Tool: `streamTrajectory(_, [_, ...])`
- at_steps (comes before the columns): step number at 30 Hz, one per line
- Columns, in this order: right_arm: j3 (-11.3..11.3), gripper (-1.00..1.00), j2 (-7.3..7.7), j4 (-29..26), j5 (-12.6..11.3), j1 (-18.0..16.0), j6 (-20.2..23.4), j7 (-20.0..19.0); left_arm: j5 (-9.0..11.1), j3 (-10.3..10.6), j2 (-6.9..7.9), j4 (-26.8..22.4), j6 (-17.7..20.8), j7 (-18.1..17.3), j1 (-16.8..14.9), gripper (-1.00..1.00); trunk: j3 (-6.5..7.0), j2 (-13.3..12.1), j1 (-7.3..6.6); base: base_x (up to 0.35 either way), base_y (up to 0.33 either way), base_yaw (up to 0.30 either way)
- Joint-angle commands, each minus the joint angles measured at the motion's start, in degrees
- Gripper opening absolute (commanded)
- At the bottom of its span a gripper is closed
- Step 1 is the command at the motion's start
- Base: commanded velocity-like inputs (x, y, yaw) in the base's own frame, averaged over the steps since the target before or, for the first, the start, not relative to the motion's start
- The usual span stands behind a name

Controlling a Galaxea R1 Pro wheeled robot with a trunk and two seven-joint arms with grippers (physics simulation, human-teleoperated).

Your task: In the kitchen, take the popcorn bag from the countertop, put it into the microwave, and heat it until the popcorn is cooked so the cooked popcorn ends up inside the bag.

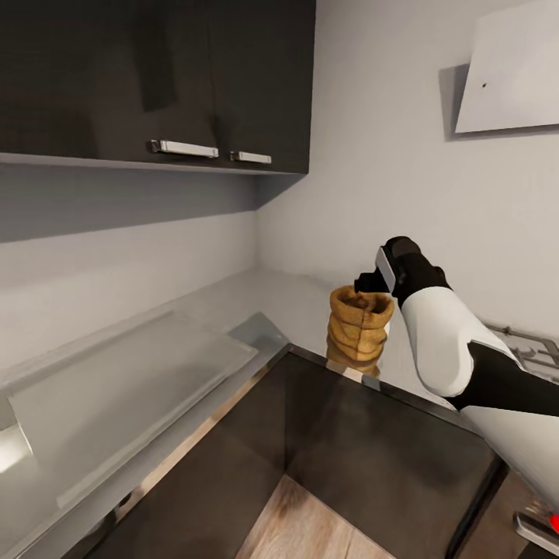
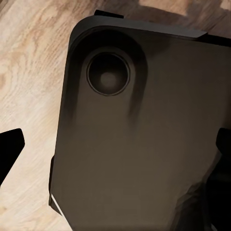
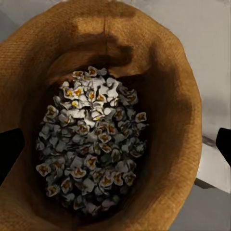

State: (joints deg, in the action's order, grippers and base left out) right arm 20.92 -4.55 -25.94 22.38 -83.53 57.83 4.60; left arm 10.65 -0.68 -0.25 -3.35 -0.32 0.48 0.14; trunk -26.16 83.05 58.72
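The popcorn bag [image 1: 357,330], a wrinkled mustard-tan sack with a rolled open rim, stands on the grey countertop [image 1: 210,310] by its front edge, near the inner corner. My right gripper [image 1: 371,281] hovers just above the rim. In the right wrist view I look straight down into the popcorn bag [image 3: 192,101] at pale popcorn pieces [image 3: 91,144]. There the right gripper [image 3: 115,151] is open, with one dark fingertip over the rim at the left and the other outside it at the right. My left gripper [image 2: 115,144] is open and empty, hanging low over my dark base [image 2: 144,144]. The microwave is out of view.
Dark upper cabinets [image 1: 155,78] with white handles hang over the counter's left run. A shallow grey sink or drainboard [image 1: 132,388] lies in that run. Stove grates [image 1: 532,349] sit to the right, under a pale hood [image 1: 512,70]. Wooden floor [image 1: 310,520] lies below.
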Motion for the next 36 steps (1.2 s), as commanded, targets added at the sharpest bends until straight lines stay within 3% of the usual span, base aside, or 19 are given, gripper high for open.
streamTrajectory(1, [0.35, 1.00, 0.60, 0.32, -0.33, -0.05, -0.64, 0.41, 0.34, -0.03, -0.01, -0.08, -0.03, 0.05, 0.01, 1.00, -0.05, 0.03, 0.01, 0.047, 0.000, 0.000])
streamTrajectory(8, [0.35, 1.00, 7.65, 3.38, -0.31, -0.05, -3.73, -0.12, 0.34, -0.04, -0.09, -0.08, -0.03, 0.05, 0.02, 1.00, -0.05, 0.03, 0.01, 0.008, 0.000, 0.000])
streamTrajectory(10, [0.35, 1.00, 8.64, 5.30, -0.22, -0.05, -5.36, -0.30, 0.34, -0.05, -0.10, -0.09, -0.03, 0.05, 0.03, 1.00, -0.05, 0.03, 0.01, 0.000, 0.000, 0.000])
streamTrajectory(17, [0.18, 1.00, 8.11, 9.38, -0.50, -0.05, -6.31, -0.48, 0.34, -0.04, -0.10, -0.09, -0.03, 0.05, 0.00, 1.00, -0.05, 0.03, 0.01, 0.000, 0.000, 0.000])
streamTrajectory(23, [0.18, 1.00, 5.88, 11.67, -0.80, -0.05, -7.62, -0.39, 0.34, -0.03, -0.10, -0.08, -0.03, 0.05, 0.01, 1.00, -0.05, 0.03, 0.01, 0.000, 0.000, 0.000])
streamTrajectory(30, [0.26, 1.00, 5.82, 15.18, -0.77, -0.05, -12.00, -0.09, 0.34, -0.03, -0.10, -0.08, -0.03, 0.05, 0.02, 1.00, -0.05, 0.03, 0.01, 0.000, 0.000, 0.000])
streamTrajectory(31, [0.27, -1.00, 5.84, 15.20, -0.76, -0.05, -12.06, 0.03, 0.34, -0.03, -0.10, -0.08, -0.03, 0.05, 0.03, 1.00, -0.05, 0.03, 0.01, 0.000, 0.000, 0.000])
streamTrajectory(36, [0.27, -1.00, 6.03, 15.30, -0.76, -0.05, -12.15, 0.15, 0.34, -0.03, -0.10, -0.08, -0.03, 0.05, 0.00, 1.00, -0.05, 0.03, 0.01, 0.000, 0.000, 0.000])
